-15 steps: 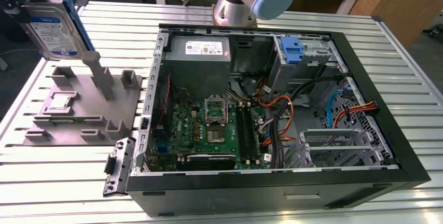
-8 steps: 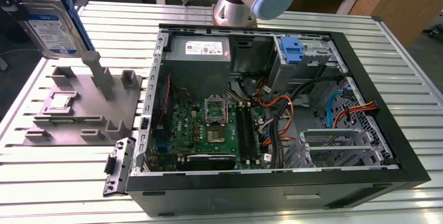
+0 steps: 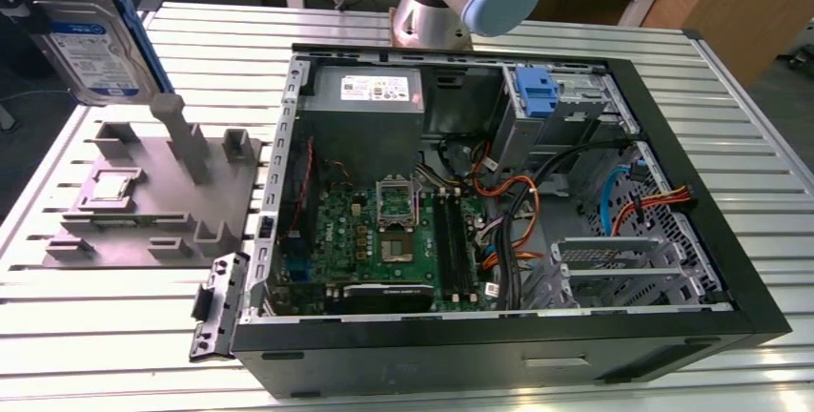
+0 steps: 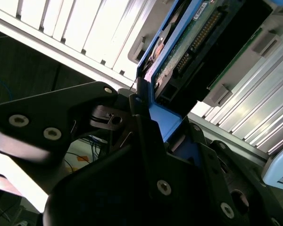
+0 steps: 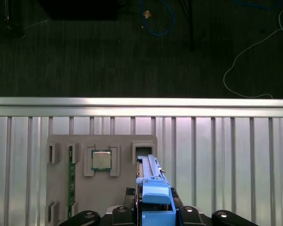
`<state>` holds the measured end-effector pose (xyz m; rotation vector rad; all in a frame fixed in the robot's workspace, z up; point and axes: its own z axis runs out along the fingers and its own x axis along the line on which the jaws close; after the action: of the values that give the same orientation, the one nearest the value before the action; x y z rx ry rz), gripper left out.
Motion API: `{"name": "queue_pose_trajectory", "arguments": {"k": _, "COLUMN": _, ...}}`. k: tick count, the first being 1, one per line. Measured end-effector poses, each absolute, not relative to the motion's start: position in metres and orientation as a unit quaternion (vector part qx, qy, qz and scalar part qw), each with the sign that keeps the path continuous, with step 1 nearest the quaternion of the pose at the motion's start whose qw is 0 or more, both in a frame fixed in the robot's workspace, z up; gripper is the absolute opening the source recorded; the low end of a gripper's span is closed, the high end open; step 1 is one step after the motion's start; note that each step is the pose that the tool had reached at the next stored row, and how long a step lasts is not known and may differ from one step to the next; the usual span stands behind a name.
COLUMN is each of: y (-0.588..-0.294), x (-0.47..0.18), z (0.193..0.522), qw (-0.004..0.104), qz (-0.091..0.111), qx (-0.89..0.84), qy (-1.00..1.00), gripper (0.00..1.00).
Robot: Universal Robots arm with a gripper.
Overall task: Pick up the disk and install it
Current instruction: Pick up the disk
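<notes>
The jaws hold the disk (image 3: 91, 50) above the slatted metal table (image 3: 114, 328), with dark floor (image 5: 85, 47) beyond its edge.

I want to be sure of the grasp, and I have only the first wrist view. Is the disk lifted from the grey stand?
Observer: Yes. In the exterior view the disk is held in the air above the grey stand, with its label toward that camera.
Operator: Does the tool really hold it?
Observer: In the second wrist view the tool is shut on the disk's blue edge.
Operator: Where is the computer?
Observer: The open computer case lies on the table at the exterior view's right of the stand.
</notes>
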<state>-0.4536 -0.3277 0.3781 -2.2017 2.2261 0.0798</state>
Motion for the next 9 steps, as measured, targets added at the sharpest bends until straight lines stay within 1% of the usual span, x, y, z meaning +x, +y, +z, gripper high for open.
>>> {"name": "queue_pose_trajectory", "arguments": {"k": 9, "y": -0.3277, "x": -0.4536, "z": 0.3797, "qw": 0.005, "qz": 0.025, "qx": -0.703, "qy": 0.711, "gripper": 0.37}}
